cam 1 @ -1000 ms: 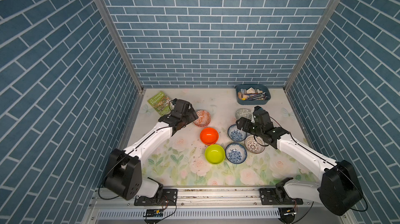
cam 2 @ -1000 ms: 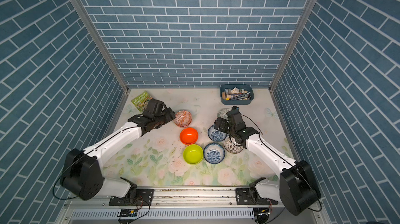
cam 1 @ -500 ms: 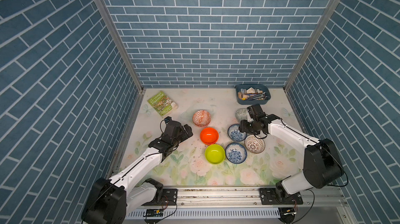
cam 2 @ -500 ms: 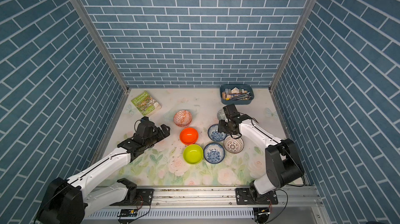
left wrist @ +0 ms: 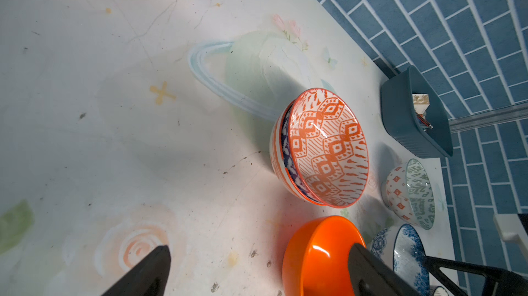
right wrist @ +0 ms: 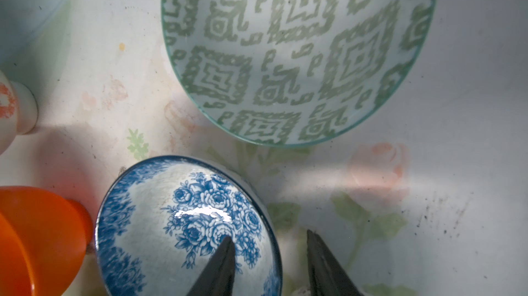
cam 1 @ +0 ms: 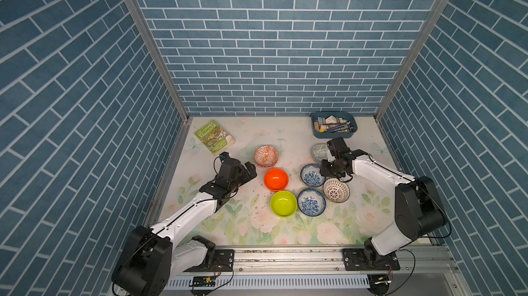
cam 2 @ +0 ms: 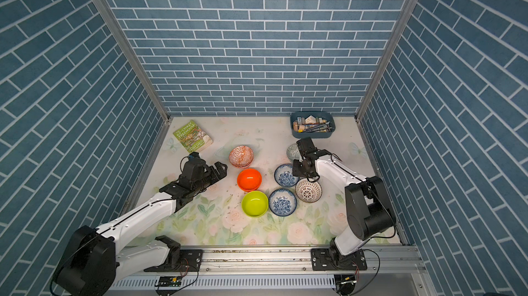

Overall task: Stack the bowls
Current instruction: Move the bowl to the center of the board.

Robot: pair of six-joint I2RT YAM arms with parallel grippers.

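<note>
My left gripper (cam 1: 251, 171) (left wrist: 259, 247) stands open beside the plain orange bowl (cam 1: 276, 179) (left wrist: 317, 254), with both fingers clear of the bowl's side. Behind it, an orange-white patterned bowl (cam 1: 266, 156) (left wrist: 328, 148) sits nested in another. My right gripper (cam 1: 324, 169) (right wrist: 268, 234) straddles the rim of a blue-white floral bowl (cam 1: 311, 175) (right wrist: 185, 223), one finger inside and one outside, with gaps to the rim. The grey-green bowl (cam 1: 319, 150) (right wrist: 300, 51) sits just behind. In front are the lime-green bowl (cam 1: 283, 203), a second blue floral bowl (cam 1: 311, 202) and the brown-lattice bowl (cam 1: 336, 190).
A blue tray (cam 1: 333, 135) of small items stands at the back right. A green book (cam 1: 214, 137) lies at the back left. Blue brick walls close in three sides, and a metal rail (cam 1: 285, 257) runs along the front.
My left gripper has left the orange-white bowls, swung toward the front and come up beside the orange bowl, jaws wider. The right gripper's jaws have narrowed around the blue floral bowl's rim.
</note>
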